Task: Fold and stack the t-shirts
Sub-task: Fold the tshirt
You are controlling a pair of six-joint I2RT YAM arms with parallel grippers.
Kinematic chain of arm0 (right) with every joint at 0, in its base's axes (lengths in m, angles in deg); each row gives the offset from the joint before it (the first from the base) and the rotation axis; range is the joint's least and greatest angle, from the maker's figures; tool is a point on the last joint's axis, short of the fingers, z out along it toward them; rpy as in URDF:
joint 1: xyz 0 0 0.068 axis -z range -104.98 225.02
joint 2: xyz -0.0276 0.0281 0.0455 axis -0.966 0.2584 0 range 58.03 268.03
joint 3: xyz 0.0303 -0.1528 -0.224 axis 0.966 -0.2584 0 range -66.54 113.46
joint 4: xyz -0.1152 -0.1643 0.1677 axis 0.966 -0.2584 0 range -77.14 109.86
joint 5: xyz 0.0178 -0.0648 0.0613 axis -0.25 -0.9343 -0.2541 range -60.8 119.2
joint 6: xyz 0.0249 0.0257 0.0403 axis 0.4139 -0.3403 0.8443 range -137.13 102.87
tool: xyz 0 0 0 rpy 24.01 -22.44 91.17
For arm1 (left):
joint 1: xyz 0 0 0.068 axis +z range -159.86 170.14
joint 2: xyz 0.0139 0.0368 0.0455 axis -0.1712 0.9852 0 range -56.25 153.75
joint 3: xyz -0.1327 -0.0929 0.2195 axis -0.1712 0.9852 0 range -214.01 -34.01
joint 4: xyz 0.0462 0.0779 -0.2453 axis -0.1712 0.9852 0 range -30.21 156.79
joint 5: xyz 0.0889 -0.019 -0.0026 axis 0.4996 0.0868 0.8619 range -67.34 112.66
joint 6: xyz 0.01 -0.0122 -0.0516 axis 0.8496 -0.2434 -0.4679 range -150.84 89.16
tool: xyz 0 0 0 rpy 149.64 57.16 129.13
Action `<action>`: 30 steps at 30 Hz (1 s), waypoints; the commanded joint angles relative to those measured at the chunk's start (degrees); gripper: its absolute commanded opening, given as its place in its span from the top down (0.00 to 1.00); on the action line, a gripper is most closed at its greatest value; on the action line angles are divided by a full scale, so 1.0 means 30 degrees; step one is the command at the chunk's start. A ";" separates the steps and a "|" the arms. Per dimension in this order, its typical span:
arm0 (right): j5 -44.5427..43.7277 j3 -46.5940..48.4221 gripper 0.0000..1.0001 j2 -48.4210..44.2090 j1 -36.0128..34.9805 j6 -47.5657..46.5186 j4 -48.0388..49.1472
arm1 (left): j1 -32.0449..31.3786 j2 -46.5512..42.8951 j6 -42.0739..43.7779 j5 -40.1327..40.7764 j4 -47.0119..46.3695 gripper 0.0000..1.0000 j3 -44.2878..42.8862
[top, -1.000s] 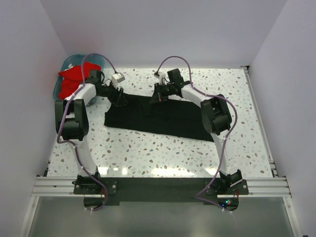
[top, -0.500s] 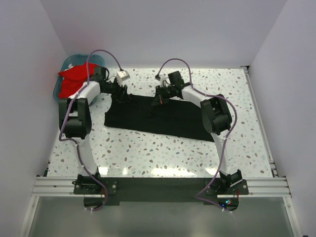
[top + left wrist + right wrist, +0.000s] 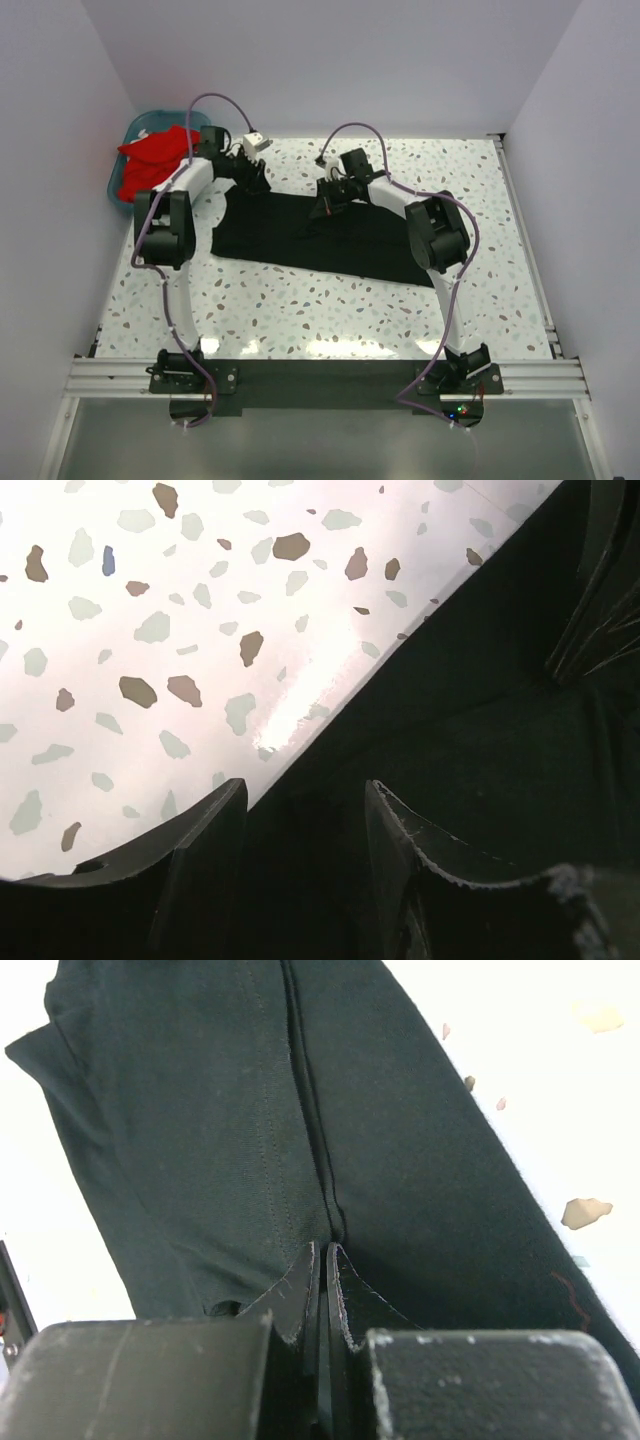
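Note:
The large black t-shirt (image 3: 330,238) lies spread across the middle of the speckled table (image 3: 300,310). My left gripper (image 3: 258,183) is at the shirt's back left corner. In the left wrist view it (image 3: 305,792) is open, with the black cloth (image 3: 480,740) lying between its fingers beside the cloth's edge. My right gripper (image 3: 322,205) is on the shirt, in from its back edge. In the right wrist view it (image 3: 322,1258) is shut on a raised fold of the black shirt (image 3: 200,1110). Red t-shirts (image 3: 150,165) lie heaped in the basket.
A teal plastic basket (image 3: 137,128) stands at the table's back left corner, against the left wall. White walls close in the table at the left, back and right. A metal rail (image 3: 320,375) runs along the near edge.
My left arm has swung to the right and back, from the shirt's left sleeve area to its back left corner. The right gripper has stayed put, shut on the cloth.

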 commanded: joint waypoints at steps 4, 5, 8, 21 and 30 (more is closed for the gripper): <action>-0.0455 -0.0049 1.00 -0.1098 0.0083 -0.0601 0.0298 | 0.0058 0.1148 -0.0844 -0.0344 -0.0169 0.46 -0.1837; -0.0484 -0.0049 1.00 -0.1097 0.0083 -0.0573 0.0298 | 0.0029 0.1266 -0.0757 -0.0316 -0.0081 0.46 -0.1956; -0.0485 -0.0078 1.00 -0.1097 0.0083 -0.0631 0.0298 | 0.0029 0.1530 -0.0699 -0.0169 -0.0109 0.46 -0.2103; -0.0514 0.0127 1.00 -0.0980 0.0112 -0.0660 0.0151 | -0.0118 0.2497 -0.0405 -0.0871 0.1208 0.63 -0.3361; -0.0514 0.0244 1.00 -0.0892 0.0113 -0.0631 0.0122 | -0.0118 0.2995 -0.0405 -0.1458 0.2439 0.58 -0.4006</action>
